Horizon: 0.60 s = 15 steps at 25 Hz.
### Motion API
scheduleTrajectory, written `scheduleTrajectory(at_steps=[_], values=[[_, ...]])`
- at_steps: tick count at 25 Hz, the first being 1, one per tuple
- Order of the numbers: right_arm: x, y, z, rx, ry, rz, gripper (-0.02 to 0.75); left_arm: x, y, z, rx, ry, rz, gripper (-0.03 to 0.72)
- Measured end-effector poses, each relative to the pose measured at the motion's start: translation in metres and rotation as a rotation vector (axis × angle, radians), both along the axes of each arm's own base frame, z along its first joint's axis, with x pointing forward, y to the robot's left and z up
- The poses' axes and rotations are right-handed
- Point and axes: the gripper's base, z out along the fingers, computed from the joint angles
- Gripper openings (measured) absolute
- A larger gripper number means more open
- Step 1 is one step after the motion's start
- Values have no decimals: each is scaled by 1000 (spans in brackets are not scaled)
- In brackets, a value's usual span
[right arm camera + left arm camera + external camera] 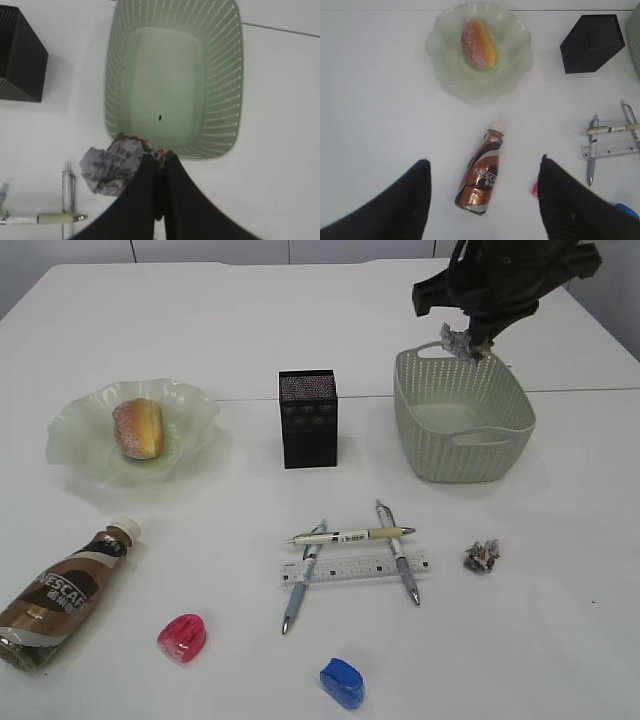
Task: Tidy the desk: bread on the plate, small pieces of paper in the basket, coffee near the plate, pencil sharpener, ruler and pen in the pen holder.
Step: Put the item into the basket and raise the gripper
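My right gripper [470, 340] [160, 154] is shut on a crumpled paper ball [459, 340] [112, 165] and holds it above the far rim of the green basket [515, 420] [112, 100]. A second paper ball [482, 556] lies on the table. Bread [139, 427] [478, 43] sits on the green plate [70, 435] [512, 65]. The coffee bottle [60, 592] [482, 174] lies on its side below my open, empty left gripper [482, 200]. The black pen holder [308, 418] [592, 42] [20, 60] stands mid-table. Three pens [350, 535] [610, 129] and a ruler [355, 568] [610, 149] lie in front. A red sharpener [182, 637] and a blue sharpener [342, 683] lie near the front.
The basket is empty inside. A table seam [580, 391] runs behind the basket. The left arm does not show in the exterior view.
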Motion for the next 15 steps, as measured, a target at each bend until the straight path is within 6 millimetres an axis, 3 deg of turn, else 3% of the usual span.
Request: scheduleTrajectory(at_steps=[4, 8, 12, 15], values=[[33, -4, -22, 14, 18, -41, -2, 0, -1, 0, -9, 2, -4, 487], [60, -26, -48, 47, 50, -110, -2, 0, -1, 0, -14, 2, -6, 487], [76, -46, -69, 79, 77, -142, -2, 0, -1, 0, -14, 2, -6, 487], [84, -47, -82, 78, 91, -139, -2, 0, -2, 0, -16, 3, -7, 487]])
